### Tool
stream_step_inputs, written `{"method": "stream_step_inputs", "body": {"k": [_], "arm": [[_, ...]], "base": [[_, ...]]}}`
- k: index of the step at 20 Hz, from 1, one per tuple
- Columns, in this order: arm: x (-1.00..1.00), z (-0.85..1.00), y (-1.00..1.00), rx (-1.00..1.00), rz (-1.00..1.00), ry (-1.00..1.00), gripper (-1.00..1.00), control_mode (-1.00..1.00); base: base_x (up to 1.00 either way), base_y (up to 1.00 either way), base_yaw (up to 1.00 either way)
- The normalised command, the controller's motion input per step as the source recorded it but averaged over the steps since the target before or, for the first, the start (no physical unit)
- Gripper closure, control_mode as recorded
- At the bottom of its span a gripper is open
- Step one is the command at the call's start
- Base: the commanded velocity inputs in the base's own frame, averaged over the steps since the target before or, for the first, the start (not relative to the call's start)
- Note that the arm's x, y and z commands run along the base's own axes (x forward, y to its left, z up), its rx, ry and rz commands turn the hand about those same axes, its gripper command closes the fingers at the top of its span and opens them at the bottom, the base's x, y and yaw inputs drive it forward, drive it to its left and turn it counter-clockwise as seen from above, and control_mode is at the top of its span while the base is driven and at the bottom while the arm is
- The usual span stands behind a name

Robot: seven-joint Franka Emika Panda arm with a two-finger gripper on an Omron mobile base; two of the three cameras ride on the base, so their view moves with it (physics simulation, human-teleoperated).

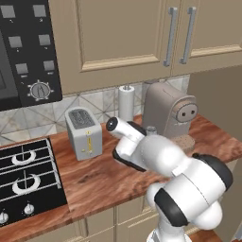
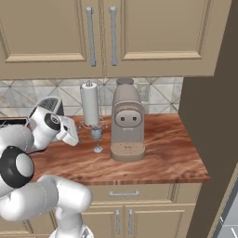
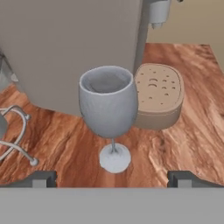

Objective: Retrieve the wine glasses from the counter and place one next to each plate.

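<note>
A blue-grey wine glass [image 3: 107, 105] stands upright on the wood-grain counter [image 3: 192, 131], just to the left of the coffee machine's drip tray. In the right base view the wine glass [image 2: 96, 135] sits between the paper towel stand and the coffee machine. In the left base view only the rim of the wine glass [image 1: 151, 128] shows above my arm. My gripper [image 3: 112, 179] is open, level with the glass's foot and a short way back from it, one fingertip [image 3: 41, 178] out to each side. My gripper [image 2: 74, 135] holds nothing. The plates are out of view.
A beige coffee machine [image 2: 126, 118] stands just to the right of the glass, with its round drip tray [image 3: 157, 94] close beside it. A paper towel roll [image 2: 89, 103] on a wire stand [image 3: 15, 135] is at the glass's other side. A toaster [image 1: 84, 132] and a stove [image 1: 23, 179] lie further left.
</note>
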Motion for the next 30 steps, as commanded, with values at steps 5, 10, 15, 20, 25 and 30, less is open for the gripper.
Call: {"method": "stream_step_inputs", "body": {"k": [5, 10, 15, 20, 25, 30], "arm": [[0.10, -0.17, -0.09, 0.00, 0.00, 0.07, -1.00, -1.00], [0.03, -0.13, -0.02, 0.00, 0.00, 0.02, -1.00, -1.00], [0.00, -0.02, 0.00, -0.03, 0.00, -0.05, -1.00, -1.00], [0.00, 0.00, -0.01, -0.15, 0.00, -0.06, -1.00, -1.00], [0.04, -0.06, -0.15, -0.06, 0.00, 0.00, -1.00, -1.00], [0.11, -0.04, -0.17, -0.01, 0.00, 0.00, -1.00, -1.00]], "base": [[0.00, 0.00, 0.00], [0.00, 0.00, 0.00], [0.00, 0.00, 0.00], [0.00, 0.00, 0.00], [0.00, 0.00, 0.00], [0.00, 0.00, 0.00]]}}
